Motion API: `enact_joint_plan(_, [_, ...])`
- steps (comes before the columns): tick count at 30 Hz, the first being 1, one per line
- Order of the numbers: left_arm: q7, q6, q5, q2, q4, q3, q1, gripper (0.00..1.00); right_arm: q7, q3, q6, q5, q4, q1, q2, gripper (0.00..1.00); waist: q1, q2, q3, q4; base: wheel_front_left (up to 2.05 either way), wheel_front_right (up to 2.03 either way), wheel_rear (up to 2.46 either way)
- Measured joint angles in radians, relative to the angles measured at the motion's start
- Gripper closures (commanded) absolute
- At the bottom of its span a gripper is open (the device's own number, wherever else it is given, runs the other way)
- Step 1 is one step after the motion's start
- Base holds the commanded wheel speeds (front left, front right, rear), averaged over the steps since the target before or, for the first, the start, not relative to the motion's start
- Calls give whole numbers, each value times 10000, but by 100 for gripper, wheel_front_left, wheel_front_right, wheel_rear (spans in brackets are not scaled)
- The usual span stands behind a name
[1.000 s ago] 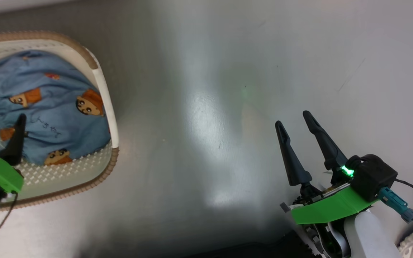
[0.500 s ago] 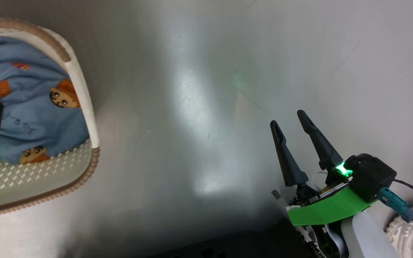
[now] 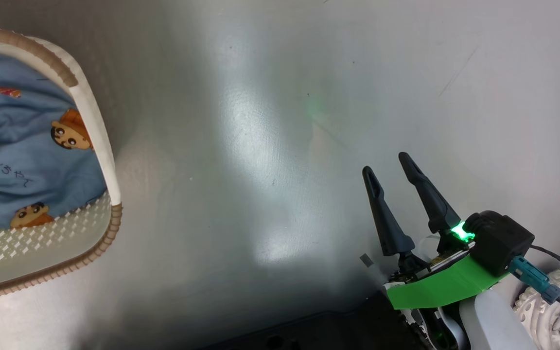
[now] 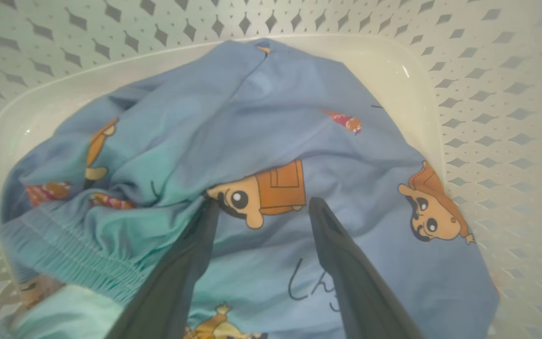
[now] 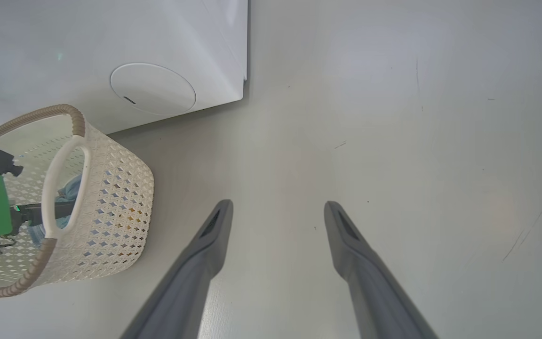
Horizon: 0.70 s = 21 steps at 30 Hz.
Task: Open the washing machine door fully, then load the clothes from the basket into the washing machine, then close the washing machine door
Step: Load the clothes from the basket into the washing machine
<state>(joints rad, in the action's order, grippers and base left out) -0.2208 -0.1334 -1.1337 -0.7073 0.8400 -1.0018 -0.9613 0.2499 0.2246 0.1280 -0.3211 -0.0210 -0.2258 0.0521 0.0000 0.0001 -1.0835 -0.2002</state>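
**Left pincer [image 4: 264, 202] spread wide, nothing grabbed**

So the left pincer sits inside the small cream perforated plastic basket [image 5: 111, 212] with the brown woven-look rim. Its fingers are well apart over the light blue cartoon-print clothes [image 4: 275, 117] bunched in the basket's bottom. The right pincer [image 3: 385, 163] hangs over the grey floor [image 3: 260, 146], fingers apart too, holding nothing. The basket stands just beside the big white washing machine [image 5: 111, 37].

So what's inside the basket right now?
The basket holds light blue cartoon-print clothes, with the left hand open over them. Anything beneath that fabric is covered.
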Motion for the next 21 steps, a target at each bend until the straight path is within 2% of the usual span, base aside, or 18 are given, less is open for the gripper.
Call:
enact_joint_plan(12, [1035,0,268,669,1833,-1197,-931,0,0,36,0,-13,-19,253,-6,0,0,0,-17,15,0,0,0])
enact_joint_plan(21, [1404,0,387,1179,2970,-1561,-1161,0,0,146,0,-67,-44,254,-8,0,0,0,27,-13,0,0,0])
